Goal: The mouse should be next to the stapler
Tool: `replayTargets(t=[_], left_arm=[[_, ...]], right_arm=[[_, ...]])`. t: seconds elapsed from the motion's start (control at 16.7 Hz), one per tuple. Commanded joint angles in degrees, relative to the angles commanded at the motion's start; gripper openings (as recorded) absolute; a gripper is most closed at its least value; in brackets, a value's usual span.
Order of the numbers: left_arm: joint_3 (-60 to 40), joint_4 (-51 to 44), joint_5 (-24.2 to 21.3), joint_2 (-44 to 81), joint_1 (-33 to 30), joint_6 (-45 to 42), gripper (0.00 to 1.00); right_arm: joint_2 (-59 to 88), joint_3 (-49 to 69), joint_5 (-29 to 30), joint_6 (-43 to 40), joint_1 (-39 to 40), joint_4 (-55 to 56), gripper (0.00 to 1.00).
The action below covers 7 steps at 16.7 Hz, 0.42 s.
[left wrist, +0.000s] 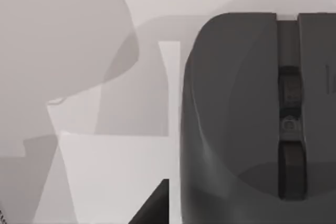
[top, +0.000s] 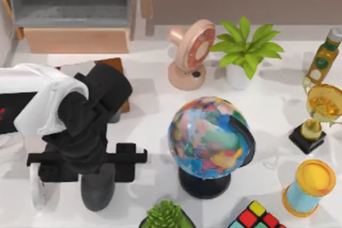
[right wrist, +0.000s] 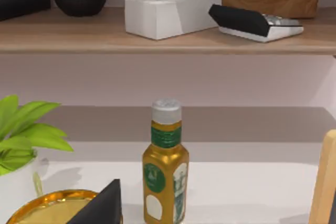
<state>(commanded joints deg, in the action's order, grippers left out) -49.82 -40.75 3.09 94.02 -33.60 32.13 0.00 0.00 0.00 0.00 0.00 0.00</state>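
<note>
L gripper [top: 95, 159] sits low at the front-left of the counter [top: 149, 116], right over the mouse [top: 98, 188]. Can't tell whether its fingers are clamped on the mouse or clear of it; the black crossbar hides the tips from above. Wrist cam is tight on the mouse [left wrist: 252, 119]: dark grey shell, wheel slot running down the middle, white counter beside it. So the mouse is under the tool, its rounded end poking out toward the front edge.

Stapler [top: 37, 189]: a pale, glassy bar just left of the mouse, half under the arm's crossbar. Near, maybe touching; hard to say.

My read: this is the placing end of the job, mouse down or nearly down beside the stapler. To do it well, keep the mouse flat on the counter, let go only once it rests, then lift straight up w/o dragging it sideways into the stapler.

Further out: globe [top: 211, 137] to the right, well clear; small succulent [top: 164, 214] at the front edge. R arm is parked, its cam looking at an oil bottle [right wrist: 165, 166] below a shelf [right wrist: 105, 38].
</note>
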Motion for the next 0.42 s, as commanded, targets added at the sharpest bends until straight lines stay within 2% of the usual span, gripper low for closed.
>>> replayTargets(t=[0.06,0.12,0.42], left_arm=[[0.0,0.0,0.0,0.0,0.0,0.0,0.98],[0.0,0.0,0.0,0.0,0.0,0.0,1.0],[0.0,0.0,0.0,0.0,0.0,0.0,1.0]], right_arm=[[0.0,0.0,0.0,0.0,0.0,0.0,1.0],[0.0,0.0,0.0,0.0,0.0,0.0,1.0],[0.0,0.0,0.0,0.0,0.0,0.0,1.0]])
